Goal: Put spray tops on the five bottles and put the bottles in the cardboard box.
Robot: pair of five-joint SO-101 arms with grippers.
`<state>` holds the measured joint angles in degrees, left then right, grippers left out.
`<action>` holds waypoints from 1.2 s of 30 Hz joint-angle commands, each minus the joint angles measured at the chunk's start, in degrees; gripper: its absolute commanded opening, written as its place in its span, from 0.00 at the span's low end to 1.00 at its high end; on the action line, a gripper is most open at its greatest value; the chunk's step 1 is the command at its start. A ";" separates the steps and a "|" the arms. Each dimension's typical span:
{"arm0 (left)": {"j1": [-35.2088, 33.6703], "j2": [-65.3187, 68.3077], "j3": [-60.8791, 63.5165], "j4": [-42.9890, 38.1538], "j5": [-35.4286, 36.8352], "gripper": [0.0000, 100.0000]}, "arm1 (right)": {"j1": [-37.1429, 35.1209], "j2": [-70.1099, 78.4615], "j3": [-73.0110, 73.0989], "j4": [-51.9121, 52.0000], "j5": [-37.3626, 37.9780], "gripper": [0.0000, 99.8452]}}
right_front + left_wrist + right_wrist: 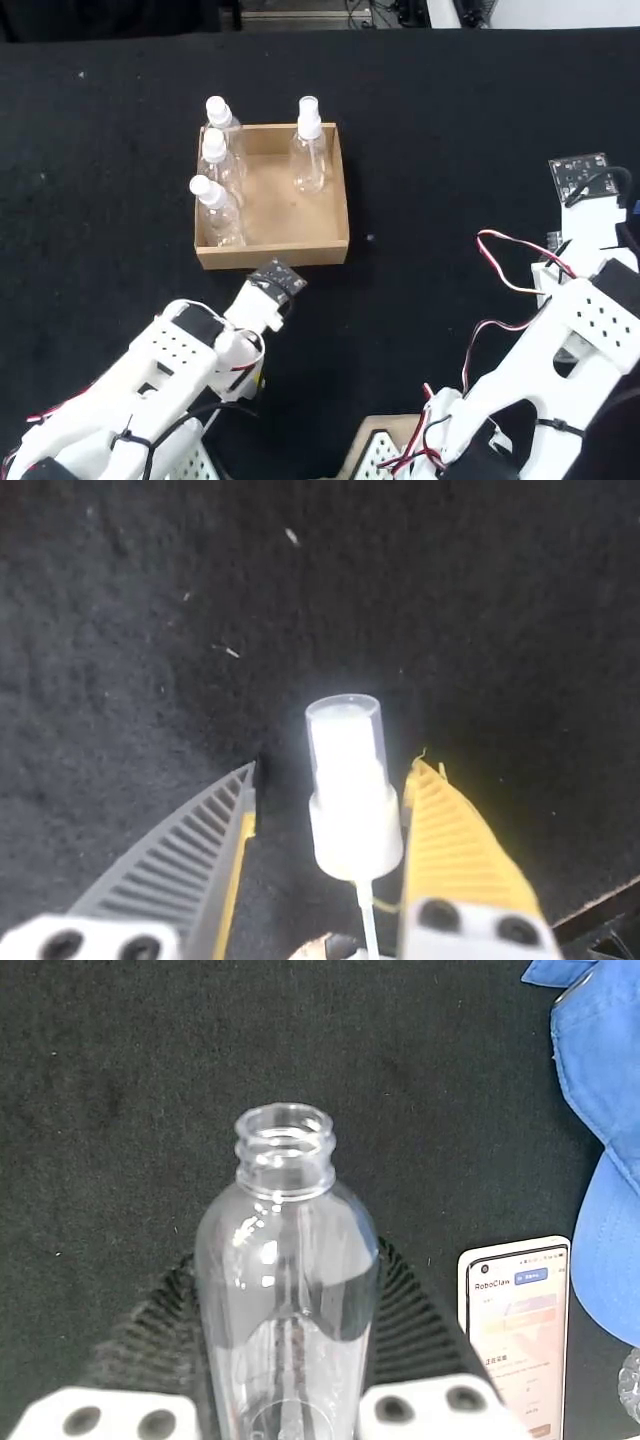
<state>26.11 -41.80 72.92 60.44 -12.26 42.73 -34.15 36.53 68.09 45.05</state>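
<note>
A white spray top (348,790) with a clear cap and a thin dip tube sits between the fingers of my left gripper (335,768). It touches the yellow finger (450,850), and a dark gap separates it from the grey finger (190,860). That gripper (277,281) hangs low just in front of the cardboard box (270,255). Inside the box stand several clear bottles with spray tops, three along one side (214,165) and one at the back (309,145). My right gripper (285,1253) is shut on a clear bottle (290,1310) with an open threaded neck.
A phone (512,1330) and blue cloth (600,1080) lie on the black table beside the right gripper. The right arm (580,330) stands at the table's right side with loose red and white wires. A black mat covers the table around the box.
</note>
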 commanded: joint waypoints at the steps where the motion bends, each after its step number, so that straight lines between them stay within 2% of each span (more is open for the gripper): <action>1: 1.01 0.35 0.04 0.18 0.09 0.21 | 0.88 0.48 -3.03 -1.05 0.00 0.01; 7: 1.10 0.35 0.04 0.26 0.09 0.19 | 0.88 0.48 -3.03 -1.41 0.09 0.01; 11: 1.01 0.26 0.04 0.09 0.00 0.02 | 0.88 0.48 -3.03 -1.49 0.09 0.01; 13: 0.48 -0.26 0.04 0.00 -1.58 0.05 | 0.88 0.48 -3.12 -1.49 0.09 0.01; 16: -0.13 -0.35 -1.71 0.70 -3.43 0.03 | 0.97 0.48 -4.18 -1.14 0.00 0.01; 18: -2.86 -0.35 -4.18 3.08 -3.87 0.03 | 1.23 0.48 -5.05 -1.05 -0.09 0.01; 27: -24.92 -0.35 -18.86 18.37 -3.60 0.03 | 0.88 0.48 -5.85 -0.97 -0.09 0.01; 31: -37.41 -0.18 -20.97 17.14 -3.34 0.03 | 0.79 0.48 -5.85 -0.97 -0.09 0.01; 36: -57.19 0.35 -20.09 5.54 2.99 0.03 | 0.79 0.48 -5.85 -0.97 -0.09 0.01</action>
<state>-18.99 -41.63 55.16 72.66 -12.70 42.73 -34.15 34.95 68.09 45.05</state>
